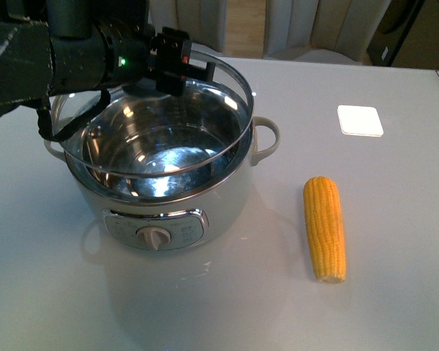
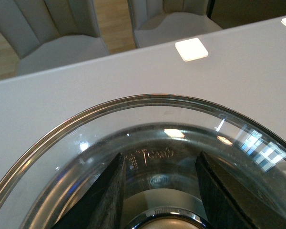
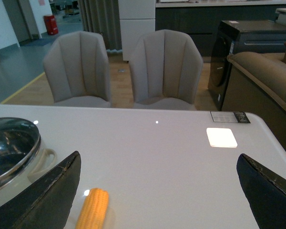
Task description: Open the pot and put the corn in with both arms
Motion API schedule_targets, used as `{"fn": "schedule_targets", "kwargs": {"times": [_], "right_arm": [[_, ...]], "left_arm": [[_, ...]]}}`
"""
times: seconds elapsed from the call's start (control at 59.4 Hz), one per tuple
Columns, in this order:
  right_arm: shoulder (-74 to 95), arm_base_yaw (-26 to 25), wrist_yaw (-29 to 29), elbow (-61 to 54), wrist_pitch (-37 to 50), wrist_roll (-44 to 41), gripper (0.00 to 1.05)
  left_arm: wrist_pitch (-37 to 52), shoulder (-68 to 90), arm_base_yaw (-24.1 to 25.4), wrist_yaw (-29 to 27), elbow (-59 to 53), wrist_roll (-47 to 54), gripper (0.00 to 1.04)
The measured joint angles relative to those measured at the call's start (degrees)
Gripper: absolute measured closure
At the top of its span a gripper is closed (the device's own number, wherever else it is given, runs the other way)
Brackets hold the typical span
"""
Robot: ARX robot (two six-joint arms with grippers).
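Note:
The cream-white pot (image 1: 227, 194) stands on the white table at the left, its steel inside showing. My left gripper (image 1: 181, 64) is shut on the knob of the glass lid (image 1: 227, 80) and holds the lid tilted just above the pot's mouth. In the left wrist view the lid (image 2: 148, 119) fills the frame between my black fingers (image 2: 109, 191). The yellow corn (image 1: 325, 228) lies on the table to the right of the pot. In the right wrist view the corn (image 3: 92, 210) lies low between the wide-open fingers of my right gripper (image 3: 157, 191), with the pot (image 3: 12, 148) at the edge.
A white square coaster (image 1: 360, 121) lies on the table behind the corn; it also shows in the right wrist view (image 3: 221, 137). Two grey chairs (image 3: 164, 71) stand beyond the table's far edge. A small label (image 3: 229, 117) sits near the far right corner.

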Motion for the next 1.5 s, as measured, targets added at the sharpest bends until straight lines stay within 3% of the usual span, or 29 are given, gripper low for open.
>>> {"fn": "schedule_targets", "kwargs": {"times": [0.337,0.573,0.994,1.499], "right_arm": [[0.0,0.0,0.0,0.0,0.0,0.0,0.09],[0.0,0.0,0.0,0.0,0.0,0.0,0.09],[0.0,0.0,0.0,0.0,0.0,0.0,0.09],[0.0,0.0,0.0,0.0,0.0,0.0,0.09]], "left_arm": [[-0.76,-3.85,1.29,0.74,0.24,1.53,0.65],[-0.46,-7.21,5.01,1.53,-3.78,2.64,0.65],[2.43,-10.64,17.64,3.21,-11.28,3.19,0.65],[5.6,-8.94,32.96,6.29,-12.35,6.14,0.65]]}}
